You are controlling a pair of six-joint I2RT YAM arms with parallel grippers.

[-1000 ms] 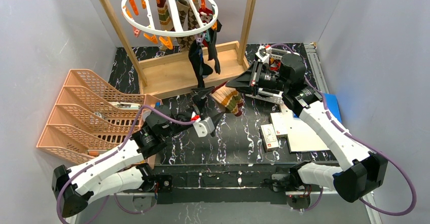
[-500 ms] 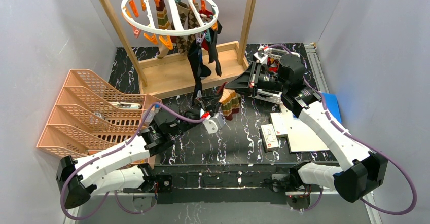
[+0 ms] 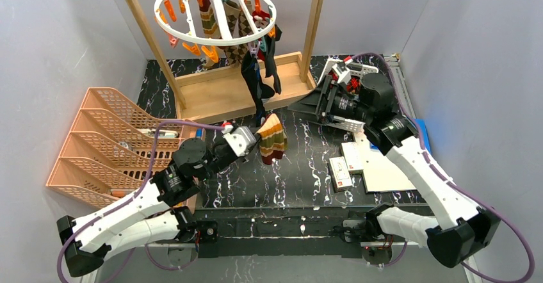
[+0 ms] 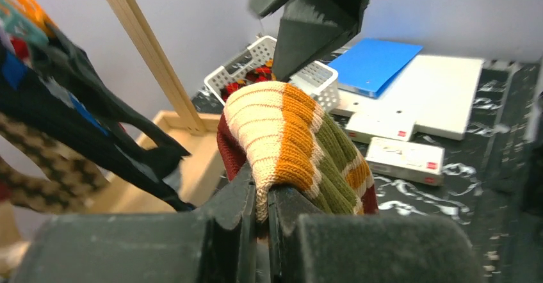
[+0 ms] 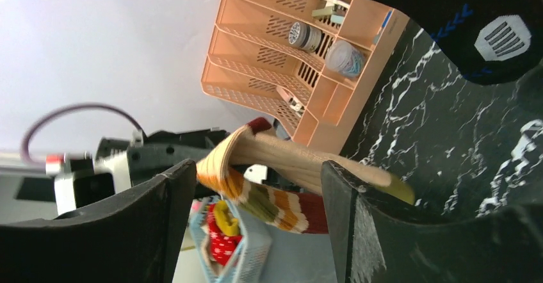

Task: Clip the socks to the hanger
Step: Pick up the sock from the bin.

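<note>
A striped sock (image 3: 273,143) in cream, orange, green and dark red hangs from my left gripper (image 3: 259,134), which is shut on its cream end (image 4: 282,129) above the table. My right gripper (image 3: 302,105) is open just to the right of the sock and apart from it. In the right wrist view the sock (image 5: 282,203) shows beyond the spread fingers (image 5: 153,219). The white ring hanger (image 3: 156,8) hangs at the back with orange clips. Argyle socks (image 3: 234,25) and black socks (image 3: 257,81) are clipped to it and hang beside the left gripper (image 4: 262,200).
The wooden frame (image 3: 224,91) holds the hanger at the back. Peach stacked trays (image 3: 109,142) stand at the left. A white lattice basket (image 4: 256,59) with a red sock sits behind the right gripper. A blue folder (image 4: 378,65), white board (image 3: 384,168) and small boxes (image 3: 340,171) lie at the right.
My left gripper shut on the striped sock and took it over from my right gripper in the air. My right gripper opened, let the sock go and drew back slightly.
</note>
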